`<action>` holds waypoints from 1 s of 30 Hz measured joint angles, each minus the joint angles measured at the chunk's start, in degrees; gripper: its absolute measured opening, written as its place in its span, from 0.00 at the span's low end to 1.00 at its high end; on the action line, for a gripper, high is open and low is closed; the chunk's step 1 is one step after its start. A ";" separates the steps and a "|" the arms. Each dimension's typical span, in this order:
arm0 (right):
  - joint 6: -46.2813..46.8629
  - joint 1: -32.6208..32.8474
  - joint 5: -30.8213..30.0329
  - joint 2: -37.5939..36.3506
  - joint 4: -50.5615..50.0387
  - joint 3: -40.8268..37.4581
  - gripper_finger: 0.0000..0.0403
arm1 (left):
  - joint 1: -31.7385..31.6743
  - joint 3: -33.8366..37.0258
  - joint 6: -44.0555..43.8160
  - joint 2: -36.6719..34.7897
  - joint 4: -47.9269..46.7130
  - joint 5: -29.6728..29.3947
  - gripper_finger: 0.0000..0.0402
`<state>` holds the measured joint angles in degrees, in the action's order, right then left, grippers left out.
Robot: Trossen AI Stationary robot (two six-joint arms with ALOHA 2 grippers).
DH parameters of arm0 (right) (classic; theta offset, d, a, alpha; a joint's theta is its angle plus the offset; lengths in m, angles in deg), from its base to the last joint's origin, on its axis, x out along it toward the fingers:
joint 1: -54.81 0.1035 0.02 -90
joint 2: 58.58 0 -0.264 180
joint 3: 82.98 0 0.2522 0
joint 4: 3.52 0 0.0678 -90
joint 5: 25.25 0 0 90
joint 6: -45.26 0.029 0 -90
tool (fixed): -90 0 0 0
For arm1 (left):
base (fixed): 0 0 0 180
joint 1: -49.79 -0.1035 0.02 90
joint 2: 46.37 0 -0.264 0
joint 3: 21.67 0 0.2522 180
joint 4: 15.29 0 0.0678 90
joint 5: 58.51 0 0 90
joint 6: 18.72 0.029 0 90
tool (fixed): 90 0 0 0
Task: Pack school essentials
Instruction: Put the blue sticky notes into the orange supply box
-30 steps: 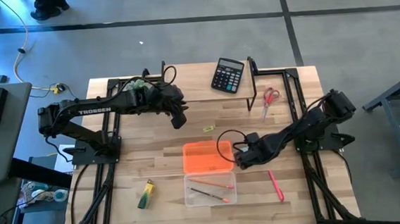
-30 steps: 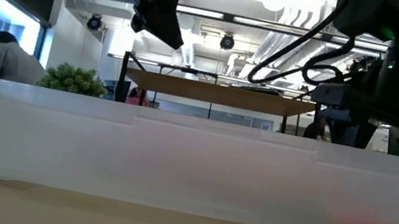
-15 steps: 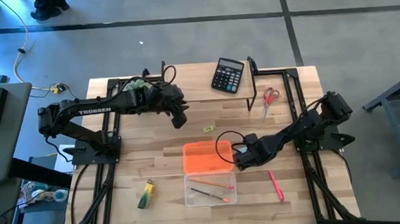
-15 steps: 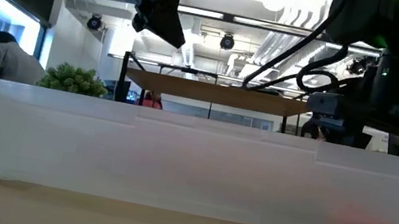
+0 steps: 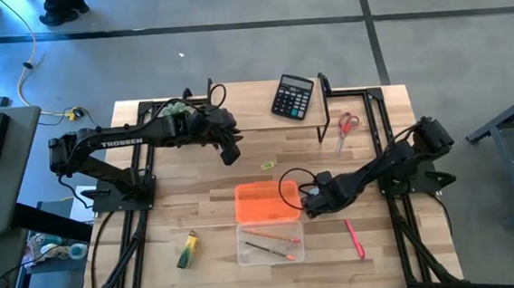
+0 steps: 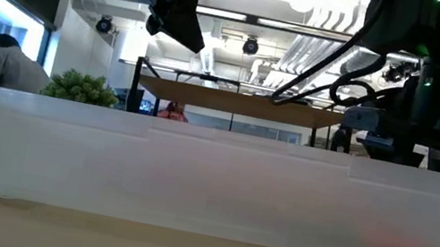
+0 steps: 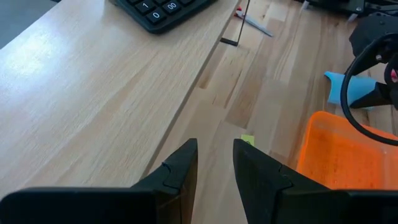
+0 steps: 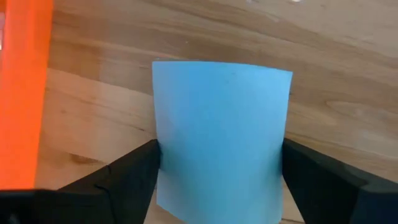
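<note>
Light-blue note pad (image 8: 221,134) lies on the table (image 5: 207,202) just right of the orange lid (image 5: 265,201), bracketed by the right gripper (image 8: 217,171), fingers touching both edges, apparently set to lift it toward the clear case (image 5: 270,242), where pencils (image 5: 271,238) lie. Pink pen (image 5: 352,237), scissors (image 5: 346,125), marker (image 5: 187,250) lie unpacked. Left gripper (image 7: 215,163) hangs w/ fingers slightly parted, empty, nr calculator (image 5: 292,97).

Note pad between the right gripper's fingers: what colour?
Light blue, plain; the note pad shows best in the right wrist view.
</note>
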<state>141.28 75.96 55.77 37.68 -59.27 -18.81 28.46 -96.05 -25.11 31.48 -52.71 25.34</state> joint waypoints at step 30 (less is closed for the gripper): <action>-50.26 3.57 -4.35 -6.82 1.43 17.91 0.77 | -0.02 0.00 0.07 0.00 0.88 0.00 0.23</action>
<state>91.03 79.53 51.43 30.86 -57.84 -0.90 28.44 -96.05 -25.04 31.48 -51.83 25.34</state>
